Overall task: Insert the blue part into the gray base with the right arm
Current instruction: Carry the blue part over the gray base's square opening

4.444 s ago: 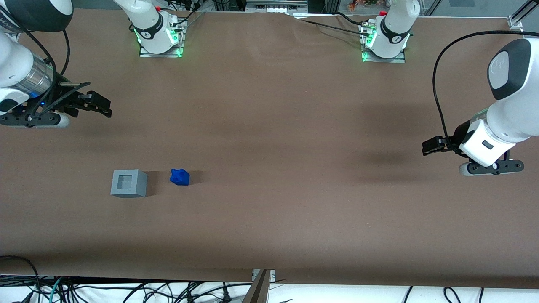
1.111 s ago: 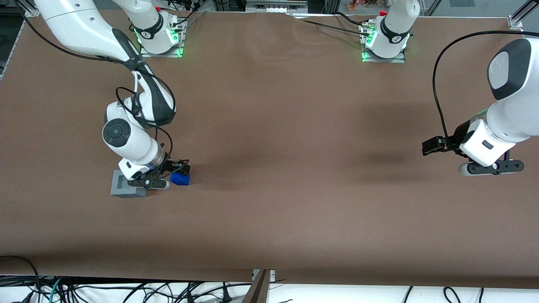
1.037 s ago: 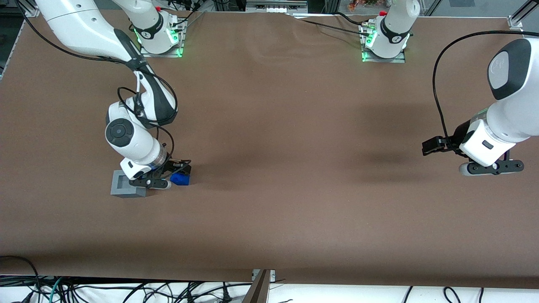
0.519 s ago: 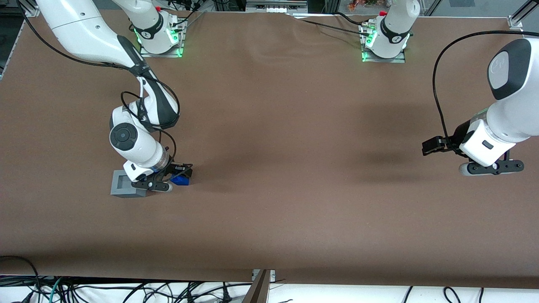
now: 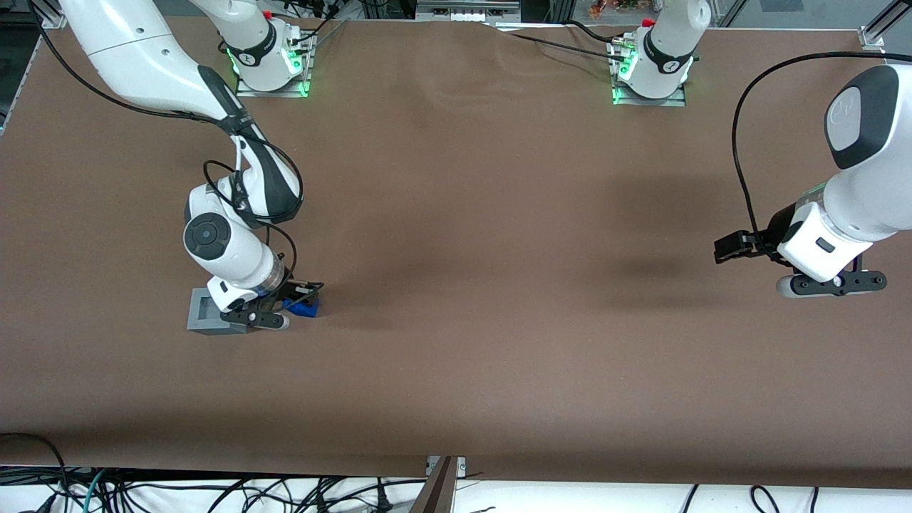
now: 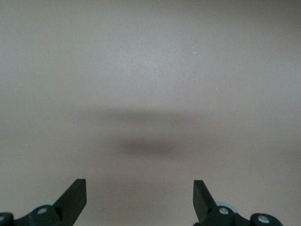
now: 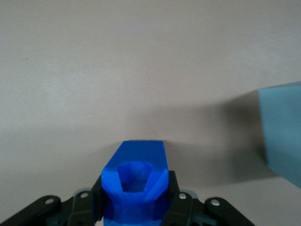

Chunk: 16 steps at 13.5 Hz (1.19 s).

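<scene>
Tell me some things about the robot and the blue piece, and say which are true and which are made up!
1. The end effector has the blue part between its fingers. True.
2. The blue part is already sitting inside the gray base. False: it is beside the base, not in it.
3. The square recess on top of the gray base has nothing in it. True.
4. The gray base is lying tipped on its side. False: it stands flat on the table with its recess facing up.
5. The right arm is raised high, away from both pieces. False: it is down low at the blue part.
</scene>
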Motion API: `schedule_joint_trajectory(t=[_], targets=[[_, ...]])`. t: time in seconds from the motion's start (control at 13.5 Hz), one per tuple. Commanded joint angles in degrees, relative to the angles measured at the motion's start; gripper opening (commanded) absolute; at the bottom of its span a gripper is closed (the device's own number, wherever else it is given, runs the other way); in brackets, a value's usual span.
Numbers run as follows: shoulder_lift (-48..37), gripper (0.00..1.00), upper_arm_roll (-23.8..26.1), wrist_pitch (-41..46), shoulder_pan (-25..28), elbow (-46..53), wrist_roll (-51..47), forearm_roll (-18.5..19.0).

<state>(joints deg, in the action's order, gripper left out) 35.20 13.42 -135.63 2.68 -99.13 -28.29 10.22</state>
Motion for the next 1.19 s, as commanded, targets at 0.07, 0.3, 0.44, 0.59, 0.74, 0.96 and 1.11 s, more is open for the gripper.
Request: schedule_joint_trajectory(t=[0.07, 0.3, 0.44, 0.59, 0.74, 0.96, 1.11], targets=[[-5.0, 0.34, 0.2, 17.8, -2.5, 6.7, 8.9, 0.2], [-7.3, 0.34, -0.1, 20.9, -8.6, 7.4, 25.3, -3.8], [-7.3, 0.34, -2.7, 20.9, -9.6, 7.5, 30.3, -3.8], [-7.2, 0.34, -3.8, 20.3, -9.8, 8.2, 31.0, -4.3], [-5.1, 0.34, -3.8, 20.3, -10.0, 10.7, 31.7, -4.3], [-3.8, 0.34, -3.8, 18.7, -10.0, 10.8, 31.9, -4.4], [-2.9, 0.34, -3.8, 16.8, -10.1, 10.7, 31.9, -4.4]])
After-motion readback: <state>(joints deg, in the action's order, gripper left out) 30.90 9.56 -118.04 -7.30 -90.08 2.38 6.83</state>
